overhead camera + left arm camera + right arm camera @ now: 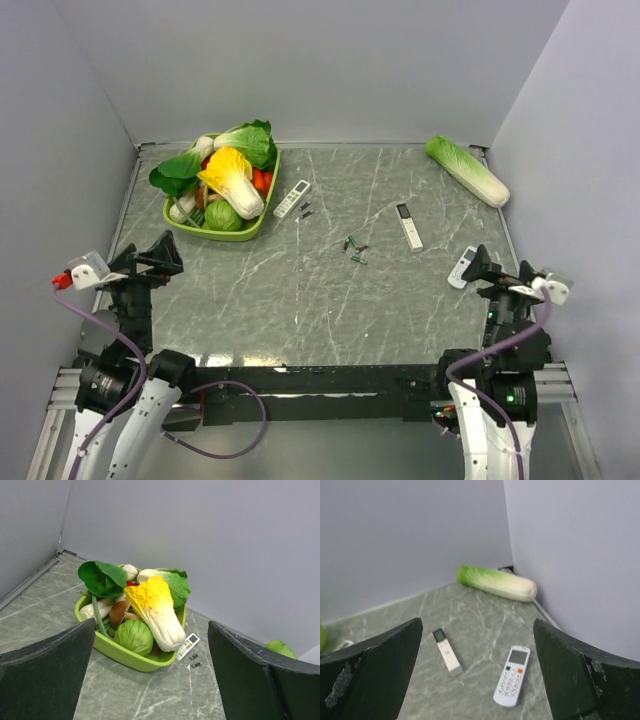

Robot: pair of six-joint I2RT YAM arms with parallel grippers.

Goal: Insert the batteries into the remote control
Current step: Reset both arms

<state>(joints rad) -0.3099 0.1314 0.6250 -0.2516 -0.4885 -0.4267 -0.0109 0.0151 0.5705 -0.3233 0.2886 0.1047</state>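
The white wide remote control (pixel 460 270) lies face up at the right, screen end away from me, clear in the right wrist view (pixel 512 676). Several greenish batteries (pixel 354 248) lie loose mid-table, left of it. My right gripper (pixel 474 266) is open and empty, hovering well above and behind the remote; in the right wrist view (pixel 478 621) the remote sits low between the fingers. My left gripper (pixel 172 256) is open and empty at the left, facing the basket in the left wrist view (pixel 151 625).
A slim white remote with a black end (pixel 409 226) (pixel 447 651) lies between batteries and remote. A green basket (pixel 215 232) (pixel 130 657) of toy vegetables stands back left, with a grey-buttoned remote (pixel 292 198) (pixel 188 646) and two dark small cylinders (pixel 306 210) (pixel 195 660) beside it. A napa cabbage (pixel 467 170) (pixel 496 583) lies back right.
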